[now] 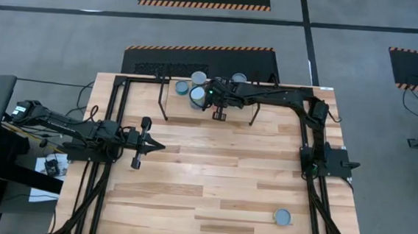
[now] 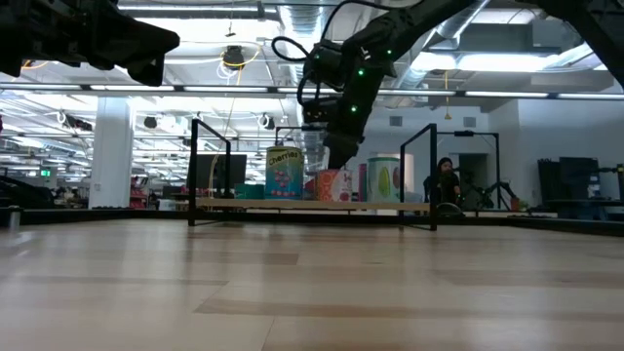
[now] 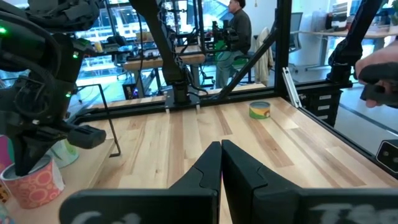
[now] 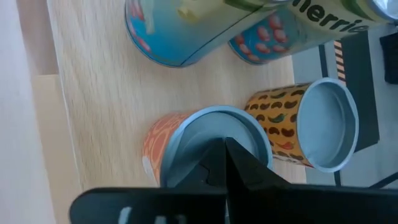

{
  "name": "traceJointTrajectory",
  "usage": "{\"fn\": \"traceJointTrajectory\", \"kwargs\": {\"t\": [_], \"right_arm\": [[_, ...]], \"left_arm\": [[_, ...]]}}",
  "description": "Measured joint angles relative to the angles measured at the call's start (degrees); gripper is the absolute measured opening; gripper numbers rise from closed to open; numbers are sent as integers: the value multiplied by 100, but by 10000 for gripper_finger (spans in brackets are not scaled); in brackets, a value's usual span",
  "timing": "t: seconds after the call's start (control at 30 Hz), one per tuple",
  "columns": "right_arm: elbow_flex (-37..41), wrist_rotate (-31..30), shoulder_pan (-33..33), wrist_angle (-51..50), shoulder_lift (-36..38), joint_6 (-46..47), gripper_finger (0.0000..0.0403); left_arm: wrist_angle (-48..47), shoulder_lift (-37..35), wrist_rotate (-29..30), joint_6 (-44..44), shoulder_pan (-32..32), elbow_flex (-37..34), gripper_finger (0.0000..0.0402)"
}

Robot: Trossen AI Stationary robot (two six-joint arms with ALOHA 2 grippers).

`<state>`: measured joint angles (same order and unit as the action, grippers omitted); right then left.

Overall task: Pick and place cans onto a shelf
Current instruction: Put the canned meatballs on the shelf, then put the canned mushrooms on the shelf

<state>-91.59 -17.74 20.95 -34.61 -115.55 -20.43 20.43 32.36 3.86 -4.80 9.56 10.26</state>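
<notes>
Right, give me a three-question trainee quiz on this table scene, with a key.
1. True or false: the lone blue-topped round tin lies on the big wooden tabletop, not on the small light-wood shelf.
2. Which gripper hangs over the shelf's tins? A left B right
3. The left gripper's fingers are ____.

Key: 1 true; 2 B; 3 shut

Right pincer [image 1: 219,115] hiding orange can [image 4: 163,146] top, cherries can [image 4: 292,25] cropped
</notes>
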Motion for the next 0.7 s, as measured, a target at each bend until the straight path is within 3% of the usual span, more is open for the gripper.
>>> {"fn": "traceJointTrajectory", "kwargs": {"t": [0.53, 0.7], "right_arm": [[-1, -63, 4, 215, 35, -63, 14], [-81, -501, -62, 110, 124, -115, 7]], "left_arm": [[0, 0, 0, 0, -2, -2, 2], [-27, 0, 0, -2, -2, 0, 2]]}}
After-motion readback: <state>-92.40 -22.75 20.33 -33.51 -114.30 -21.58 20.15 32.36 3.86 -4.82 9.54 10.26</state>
